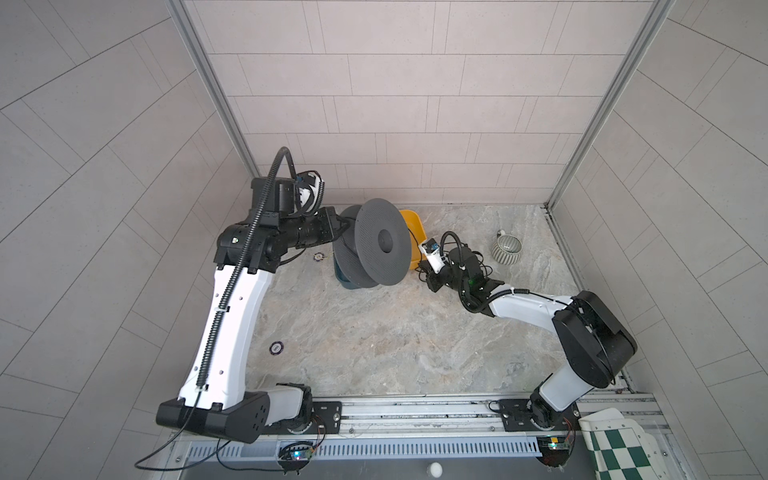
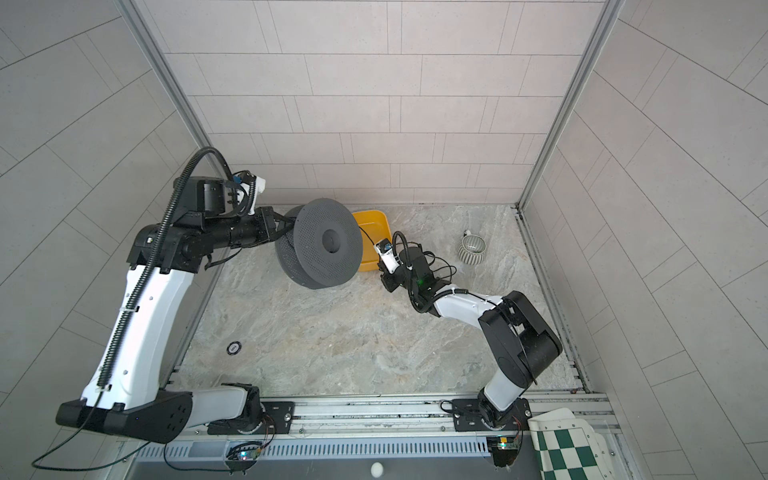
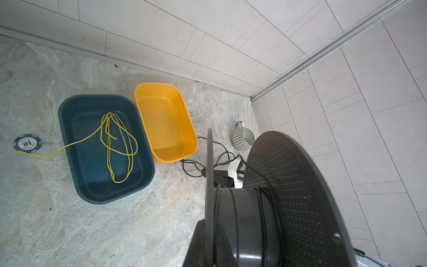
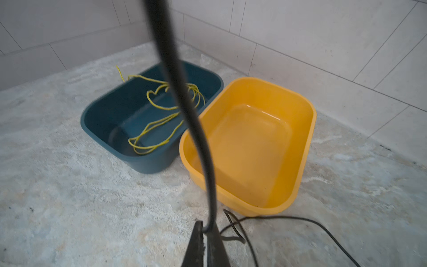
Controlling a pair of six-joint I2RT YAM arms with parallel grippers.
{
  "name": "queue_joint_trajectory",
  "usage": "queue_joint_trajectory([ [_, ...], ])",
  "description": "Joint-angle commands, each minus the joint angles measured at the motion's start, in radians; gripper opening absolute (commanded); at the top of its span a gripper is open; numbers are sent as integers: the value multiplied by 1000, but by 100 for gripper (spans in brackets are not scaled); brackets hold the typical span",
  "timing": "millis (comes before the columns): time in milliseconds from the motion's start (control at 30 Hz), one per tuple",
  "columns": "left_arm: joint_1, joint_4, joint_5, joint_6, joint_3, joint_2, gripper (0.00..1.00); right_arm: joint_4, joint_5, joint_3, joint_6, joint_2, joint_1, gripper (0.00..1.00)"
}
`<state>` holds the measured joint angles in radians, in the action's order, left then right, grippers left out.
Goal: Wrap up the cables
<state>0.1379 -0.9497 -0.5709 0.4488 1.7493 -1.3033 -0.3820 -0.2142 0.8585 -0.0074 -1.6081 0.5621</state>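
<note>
While the dark grey spool [image 1: 382, 243] is held up over the far left part of the counter [image 1: 374, 345], at about eleven o'clock in both top views, the left fingers [image 1: 338, 227] are clamped on its rear flange from nine o'clock. The right fingers [image 1: 430, 284] sit low at four o'clock of the spool, beside a yellow tub [image 1: 413, 226]. In a top view, the thin black cable [image 2: 368, 236] crosses that tub from spool to right fingers.

From the left wrist, we see a few turns of cable [image 3: 233, 208] on the hub between the flanges. The rest lies in slack loops on the counter just beside the yellow tub. A blue tub [image 3: 69, 111] holds a yellow-green cord [image 3: 120, 148].

From the right wrist, the right fingers [image 4: 196, 242] are pinched together on the cable [image 4: 209, 180], which rises from them, blurred. Its slack trails over the counter beside them.

We judge the cable light, limp and smooth, so it is likely to sag or slip without tension. The best hold looks to be on the free run near the spool, pinched firmly but not crushed.
</note>
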Motion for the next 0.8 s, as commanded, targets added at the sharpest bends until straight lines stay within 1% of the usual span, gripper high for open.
queue_joint_trajectory([
  [0, 1, 118, -22, 64, 22, 12, 0, 119, 47, -4, 34, 49, 3, 0],
  [133, 2, 157, -26, 106, 17, 3, 0, 179, 67, -23, 66, 78, 7, 0],
  [367, 2, 205, 37, 169, -6, -4, 0, 218, 91, -73, 74, 163, 50, 0],
  [533, 2, 211, 144, 177, -18, 7, 0, 264, 127, -64, 55, 194, 104, 0],
  [633, 2, 219, 221, 195, -41, 12, 0, 321, 181, -35, 25, 210, 158, 0],
  [700, 4, 229, 273, 212, -62, 15, 0, 363, 250, -11, 12, 220, 197, 0],
  [767, 5, 239, 319, 230, -80, 17, 0, 406, 279, 20, -15, 227, 232, 0],
])
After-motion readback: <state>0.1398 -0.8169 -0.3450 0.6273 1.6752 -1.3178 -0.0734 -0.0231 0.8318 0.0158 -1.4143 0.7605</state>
